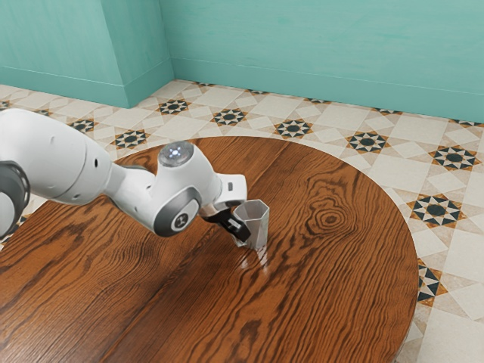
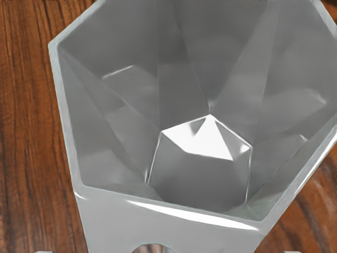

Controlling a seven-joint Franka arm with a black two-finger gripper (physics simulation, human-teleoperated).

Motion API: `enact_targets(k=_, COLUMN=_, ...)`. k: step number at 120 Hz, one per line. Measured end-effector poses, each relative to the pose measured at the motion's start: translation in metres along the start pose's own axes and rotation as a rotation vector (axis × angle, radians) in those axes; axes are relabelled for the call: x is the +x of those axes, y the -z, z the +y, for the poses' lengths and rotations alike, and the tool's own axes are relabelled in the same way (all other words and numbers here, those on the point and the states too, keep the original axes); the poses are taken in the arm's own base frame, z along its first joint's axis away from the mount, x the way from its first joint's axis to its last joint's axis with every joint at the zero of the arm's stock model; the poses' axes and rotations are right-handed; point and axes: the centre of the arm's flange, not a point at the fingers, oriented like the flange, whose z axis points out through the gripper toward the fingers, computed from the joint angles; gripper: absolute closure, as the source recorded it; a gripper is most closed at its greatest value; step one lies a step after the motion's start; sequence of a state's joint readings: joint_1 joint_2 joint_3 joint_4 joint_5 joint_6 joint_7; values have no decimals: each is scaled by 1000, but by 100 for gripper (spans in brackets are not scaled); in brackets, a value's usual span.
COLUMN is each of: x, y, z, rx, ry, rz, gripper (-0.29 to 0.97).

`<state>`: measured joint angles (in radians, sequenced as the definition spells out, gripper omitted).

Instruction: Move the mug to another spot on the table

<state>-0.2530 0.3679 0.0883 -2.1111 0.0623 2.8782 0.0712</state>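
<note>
A grey faceted mug (image 1: 260,221) stands upright near the middle of the round wooden table (image 1: 333,295). My black gripper (image 1: 237,228) comes in from the exterior view's left and is open at the mug's near side, where the handle is. The mug's base rests on the wood. In the wrist view I look straight down into the empty mug (image 2: 202,142), with its handle (image 2: 158,243) directly under my hand and wood grain around it.
The table's curved edge (image 1: 412,249) runs along the exterior view's right, with patterned floor tiles (image 1: 446,204) beyond it. Teal walls (image 1: 318,38) stand at the back. Bare wood spreads on all sides of the mug.
</note>
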Motion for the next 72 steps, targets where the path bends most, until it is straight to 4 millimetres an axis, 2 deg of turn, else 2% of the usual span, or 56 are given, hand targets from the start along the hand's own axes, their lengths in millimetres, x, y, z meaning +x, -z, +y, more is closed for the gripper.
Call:
enact_targets(k=24, x=1, y=0, z=1, rx=0, ry=-5, rz=11, gripper=24)
enact_targets(k=53, x=2, y=1, z=-1, rx=1, ry=-5, rz=17, gripper=56)
enact_targets(k=72, x=5, y=3, z=-1, rx=2, ry=-6, rz=27, gripper=65)
